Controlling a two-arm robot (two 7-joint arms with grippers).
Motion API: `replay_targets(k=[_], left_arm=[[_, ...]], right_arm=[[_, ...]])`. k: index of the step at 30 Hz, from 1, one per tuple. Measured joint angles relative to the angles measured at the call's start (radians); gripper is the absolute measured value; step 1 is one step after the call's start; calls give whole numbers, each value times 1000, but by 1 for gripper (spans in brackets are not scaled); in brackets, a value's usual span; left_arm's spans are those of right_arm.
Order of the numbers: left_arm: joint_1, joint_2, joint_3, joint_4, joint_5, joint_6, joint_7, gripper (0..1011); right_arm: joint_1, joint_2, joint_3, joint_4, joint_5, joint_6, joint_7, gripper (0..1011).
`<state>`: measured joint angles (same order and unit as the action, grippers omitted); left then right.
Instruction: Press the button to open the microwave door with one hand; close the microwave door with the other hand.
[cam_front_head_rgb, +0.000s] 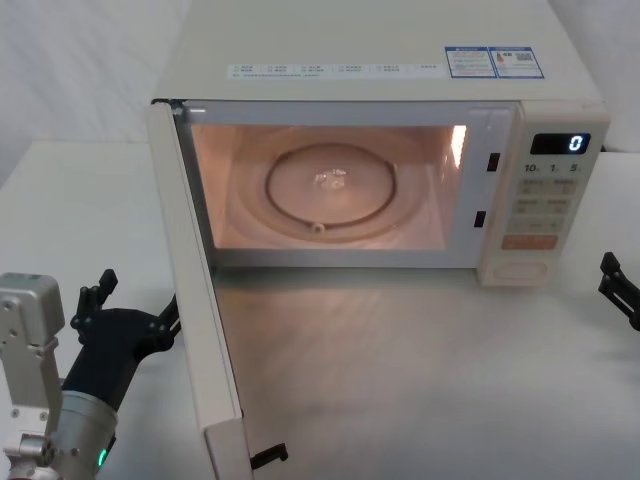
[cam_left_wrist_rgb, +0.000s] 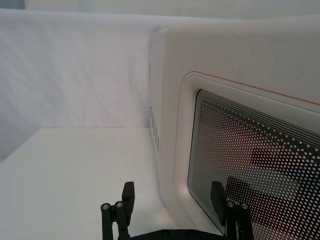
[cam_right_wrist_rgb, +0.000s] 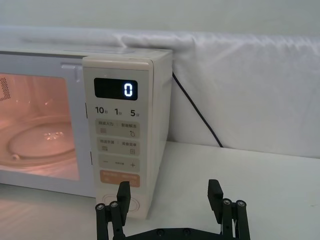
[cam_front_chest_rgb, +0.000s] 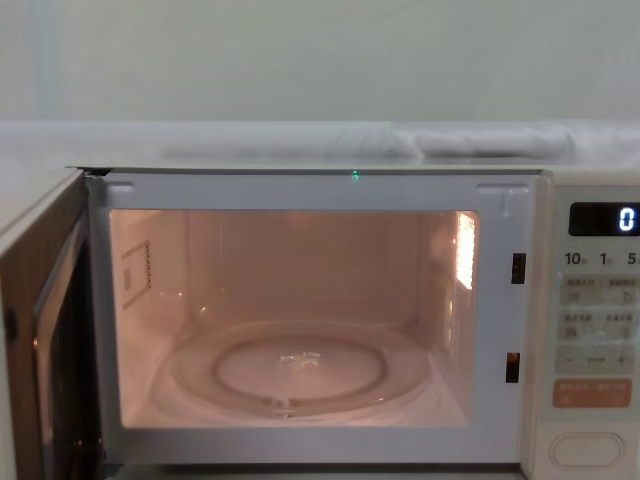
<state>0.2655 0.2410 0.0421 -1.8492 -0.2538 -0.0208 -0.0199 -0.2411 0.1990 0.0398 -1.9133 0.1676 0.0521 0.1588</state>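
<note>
White tabletop (cam_front_head_rgb: 420, 380) holds the boxy cream microwave; its cream-white, dark-windowed microwave door (cam_front_head_rgb: 195, 300) swings wide toward 7 o'clock, cavity lit. Left gripper (cam_left_wrist_rgb: 172, 200), fingers spread, sits outside it, probably ready to push. Right gripper (cam_right_wrist_rgb: 170, 200), also spread, hangs near the wide cream oblong button (cam_front_head_rgb: 523, 270) at 3 o'clock.

A white tabletop (cam_front_head_rgb: 430, 370) spans the foreground, matte and evenly lit, with a faint warm reflection on its surface. Behind it hangs a white cloth backdrop (cam_right_wrist_rgb: 250, 85), softly creased, with a horizontal fold near its upper edge; it meets the tabletop in a straight line. A pale wall (cam_front_chest_rgb: 320, 55) rises above the backdrop in the chest view. A thin black cable (cam_right_wrist_rgb: 200, 117) runs diagonally down the cloth to the rear of the tabletop. Illumination is diffuse, without hard shadows.
</note>
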Motion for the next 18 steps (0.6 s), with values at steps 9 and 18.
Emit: replay_targets(k=[9,18], left_arm=[[0,0,0,0,0,0,0,1001],[0,0,0,0,0,0,0,970]], right_arm=[[0,0,0,0,0,0,0,1002],[0,0,0,0,0,0,0,1002]])
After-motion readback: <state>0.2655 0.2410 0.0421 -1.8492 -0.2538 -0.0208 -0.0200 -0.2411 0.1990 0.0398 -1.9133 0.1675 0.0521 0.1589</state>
